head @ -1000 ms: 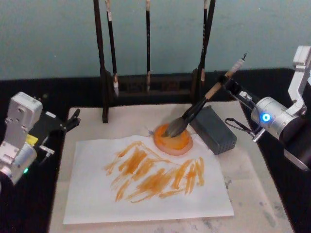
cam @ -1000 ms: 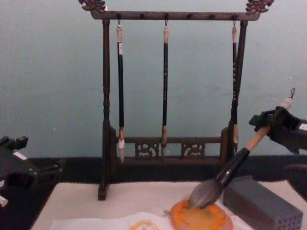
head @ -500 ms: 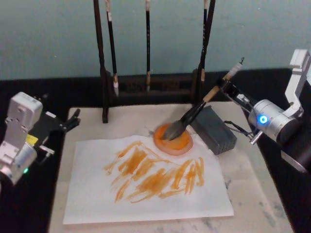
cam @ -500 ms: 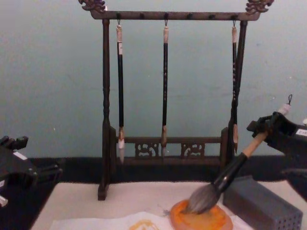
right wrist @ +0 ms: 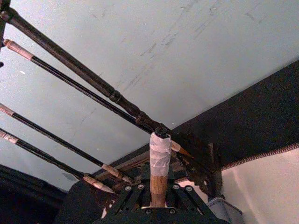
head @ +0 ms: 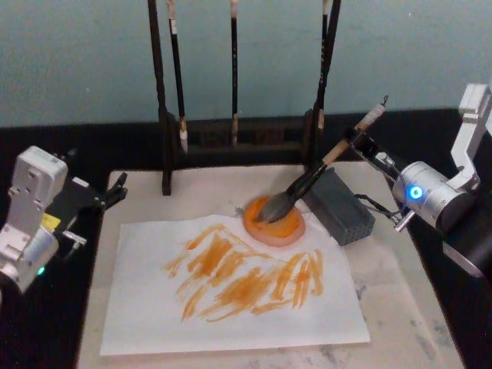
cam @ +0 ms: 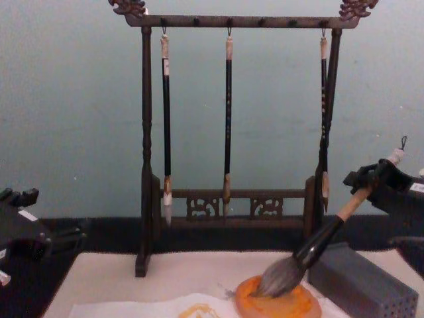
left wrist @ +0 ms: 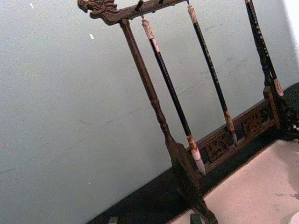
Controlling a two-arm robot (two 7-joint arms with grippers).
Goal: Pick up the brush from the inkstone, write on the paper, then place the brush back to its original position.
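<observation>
The brush (head: 304, 186) slants up to the right, its bushy bristles resting on the round orange inkstone (head: 283, 227). My right gripper (head: 355, 140) is shut on the tan handle just below the white-wrapped end (right wrist: 159, 148). From the chest, the brush (cam: 319, 244) leans from the inkstone (cam: 295, 307) up to the right gripper (cam: 371, 179). The paper (head: 231, 315), streaked with orange strokes, lies in front of the inkstone. My left gripper (head: 114, 189) stays parked at the mat's left edge, away from everything.
A dark wooden rack (head: 234, 134) with three thin hanging brushes stands behind the inkstone. A grey block with dotted holes (head: 338, 206) sits just right of the inkstone, under the brush's ferrule. The beige mat (head: 400, 307) lies on a black table.
My right gripper has sunk slightly, so the brush handle tilts lower over the grey block. The bristles stay on the inkstone. The left arm has not moved.
</observation>
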